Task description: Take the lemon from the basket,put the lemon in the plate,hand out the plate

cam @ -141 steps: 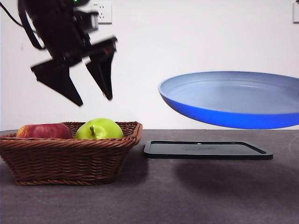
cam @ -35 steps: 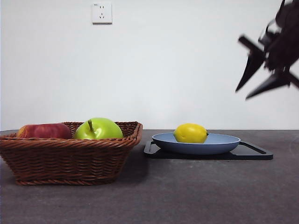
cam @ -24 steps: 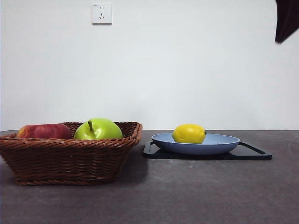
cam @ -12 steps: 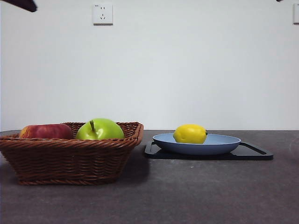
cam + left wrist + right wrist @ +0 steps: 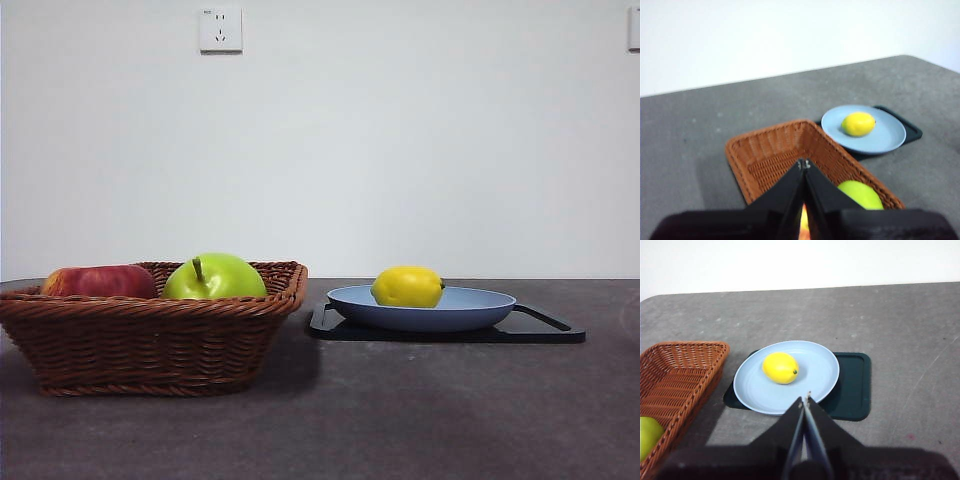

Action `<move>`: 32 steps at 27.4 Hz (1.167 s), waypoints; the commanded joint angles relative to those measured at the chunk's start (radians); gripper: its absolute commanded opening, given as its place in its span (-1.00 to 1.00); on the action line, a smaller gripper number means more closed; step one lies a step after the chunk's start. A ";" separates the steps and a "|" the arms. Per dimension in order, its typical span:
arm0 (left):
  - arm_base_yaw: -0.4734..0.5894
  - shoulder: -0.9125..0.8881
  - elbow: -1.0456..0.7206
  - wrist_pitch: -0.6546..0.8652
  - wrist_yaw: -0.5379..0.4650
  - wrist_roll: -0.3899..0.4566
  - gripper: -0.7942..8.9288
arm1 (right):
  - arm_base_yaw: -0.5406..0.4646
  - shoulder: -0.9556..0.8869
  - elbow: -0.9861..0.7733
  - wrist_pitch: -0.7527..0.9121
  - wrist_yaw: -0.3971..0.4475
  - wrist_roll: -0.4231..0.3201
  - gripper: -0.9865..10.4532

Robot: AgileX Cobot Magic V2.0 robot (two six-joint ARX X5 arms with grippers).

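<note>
The lemon [image 5: 407,287] sat in the light-blue plate [image 5: 470,310], toward the side nearest the basket [image 5: 150,340], and the plate rested on a flat black tray [image 5: 545,328] whose far corner stuck out past the plate's rim. Basket and tray were just beside each other with only a thin strip of table [image 5: 400,420] between them. Plenty of open grey table lay in front of everything and off to the tray's outer side.

Both arms hung up high, out of the front view. The left gripper [image 5: 803,164] hovered back on the near side of the basket with its fingers pressed together on nothing. The right gripper [image 5: 804,400] hovered well back from the plate, fingers likewise pinched closed and empty.

The green apple [image 5: 213,277] and red apple [image 5: 98,282] only peeked over the basket's braided rim.
</note>
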 commanded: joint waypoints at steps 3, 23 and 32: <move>0.000 0.010 0.005 0.003 -0.001 -0.012 -0.82 | 0.008 0.005 0.009 0.007 0.006 0.019 -0.82; 0.182 -0.260 -0.103 -0.106 -0.181 0.063 -0.82 | 0.008 0.005 0.009 0.006 0.006 0.019 -0.82; 0.311 -0.342 -0.384 0.086 -0.157 0.061 -0.82 | 0.008 0.005 0.009 0.007 0.006 0.019 -0.82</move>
